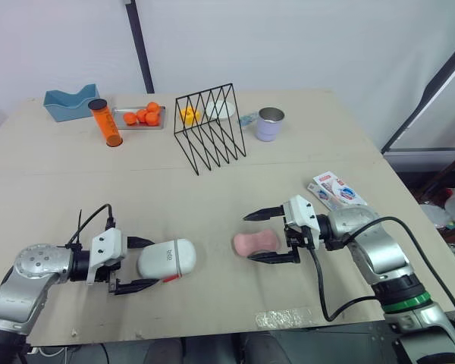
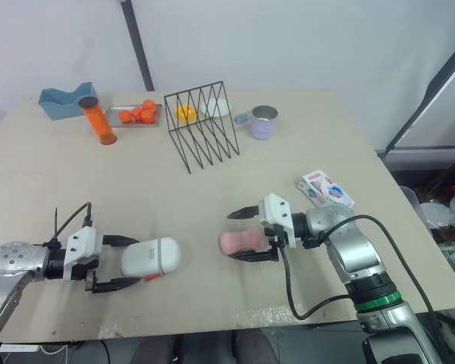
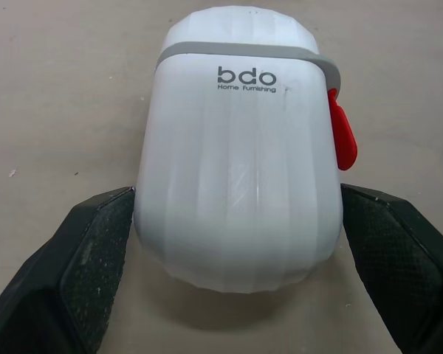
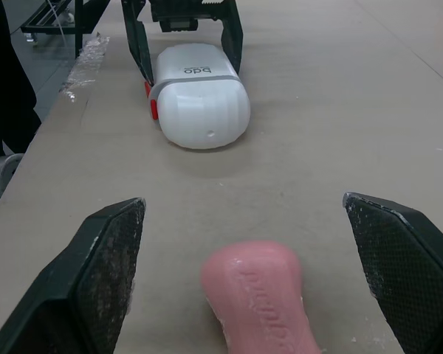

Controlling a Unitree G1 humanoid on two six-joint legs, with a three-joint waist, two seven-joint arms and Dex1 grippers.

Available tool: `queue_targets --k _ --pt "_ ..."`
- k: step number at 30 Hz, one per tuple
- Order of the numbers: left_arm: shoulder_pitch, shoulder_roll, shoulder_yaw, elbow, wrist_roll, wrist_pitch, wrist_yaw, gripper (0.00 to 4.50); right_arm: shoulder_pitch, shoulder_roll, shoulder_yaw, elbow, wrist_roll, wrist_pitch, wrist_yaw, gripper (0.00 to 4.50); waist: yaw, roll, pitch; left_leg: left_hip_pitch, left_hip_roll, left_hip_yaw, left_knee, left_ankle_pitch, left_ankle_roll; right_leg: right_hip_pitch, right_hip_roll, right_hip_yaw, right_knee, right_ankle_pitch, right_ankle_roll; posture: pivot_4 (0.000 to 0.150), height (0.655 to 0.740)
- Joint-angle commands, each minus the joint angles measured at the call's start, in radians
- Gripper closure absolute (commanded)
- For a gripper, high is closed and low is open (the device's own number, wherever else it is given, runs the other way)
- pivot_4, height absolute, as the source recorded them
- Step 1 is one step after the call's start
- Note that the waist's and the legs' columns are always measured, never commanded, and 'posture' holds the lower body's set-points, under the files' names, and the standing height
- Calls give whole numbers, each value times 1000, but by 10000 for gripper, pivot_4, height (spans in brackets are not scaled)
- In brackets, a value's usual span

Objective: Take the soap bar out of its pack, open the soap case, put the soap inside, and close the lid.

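The pink soap bar [image 1: 256, 243] lies bare on the table right of centre. My right gripper [image 1: 249, 237] is open around it, one finger on each side with a gap to the soap [image 4: 262, 295]. The white soap case [image 1: 167, 258] with a grey band and a red latch [image 3: 343, 136] lies shut on its side to the left. My left gripper [image 1: 155, 263] straddles the case's end [image 3: 240, 147], open, its fingers [image 3: 81, 258] close beside the walls. The soap pack [image 1: 336, 189] lies flat behind my right arm.
A black wire rack [image 1: 210, 129], a metal cup [image 1: 270, 123], an orange tube [image 1: 106, 123], a tray of oranges [image 1: 140, 117] and a blue holder [image 1: 70, 102] stand at the back. Clear tape [image 1: 288, 317] is stuck by the front edge.
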Motion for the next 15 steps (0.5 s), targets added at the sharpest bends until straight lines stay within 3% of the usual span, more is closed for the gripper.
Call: queue_targets --k 1,14,15 --pt "-10 6 12 -4 -9 -12 -9 0 -2 -12 -20 -29 8 -3 -3 601 0 0 0 0 0 0 0 0 0 0 0 0 0 0 0 1500 7400" --pt "-21 8 14 14 -4 -14 -20 0 3 -16 -21 -39 18 7 -7 601 0 0 0 0 0 0 0 0 0 0 0 0 0 0 0 1500 7400" --pt "-21 8 13 15 -3 -14 -20 2508 3 -16 -21 -39 18 7 -7 99 0 0 0 0 0 0 0 0 0 0 0 0 0 0 0 1500 7400"
